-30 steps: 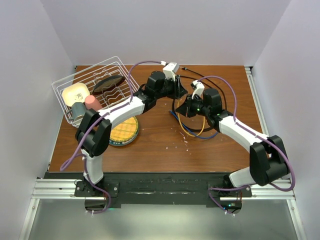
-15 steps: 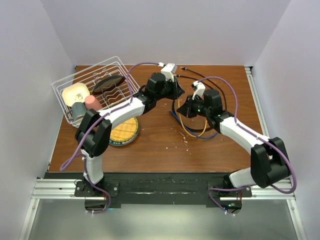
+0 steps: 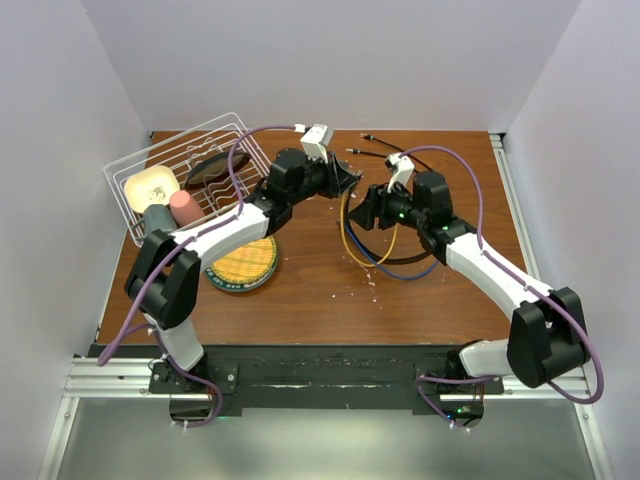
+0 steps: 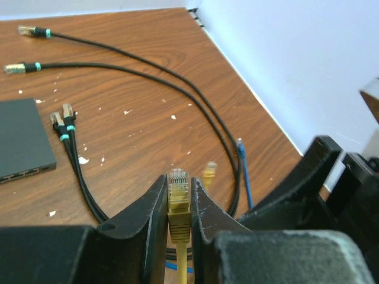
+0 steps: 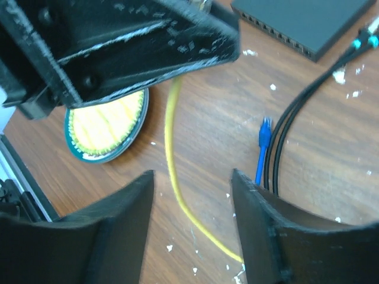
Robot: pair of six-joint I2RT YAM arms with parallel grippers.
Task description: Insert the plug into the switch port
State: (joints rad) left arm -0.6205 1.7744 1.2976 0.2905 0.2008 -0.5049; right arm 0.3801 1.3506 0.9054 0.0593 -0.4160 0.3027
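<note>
The brown desk [image 3: 320,285] carries a wire rack [image 3: 128,172] at its far left, with a round yellow plate [image 3: 245,265] just in front of it, partly covered by the left arm. From above the switch is hard to make out behind the left hand [image 3: 338,178]. The wrist views show it better: the left one cuts the switch [image 4: 21,139] off at the frame's left edge, and the right one cuts it off at the top, with a row of ports along one side. Two pairs of black cables [image 4: 177,89] curve across the desk, their ends lying loose near the switch. A yellow cable [image 3: 347,235] loops from the left hand down over the desk, and a blue cable [image 5: 263,142] lies beside the black ones with its end free. In the right wrist view the left hand's dark body blocks the upper left, hiding where the yellow cable meets it. The left hand is clenched on the plug [image 4: 178,198], which sits upright between the fingers with only its clear tip showing above them. It is held off the desk, apart from the switch and not in any port. The right hand [image 5: 189,195] is spread wide and holds nothing, hanging above the yellow cable.
</note>
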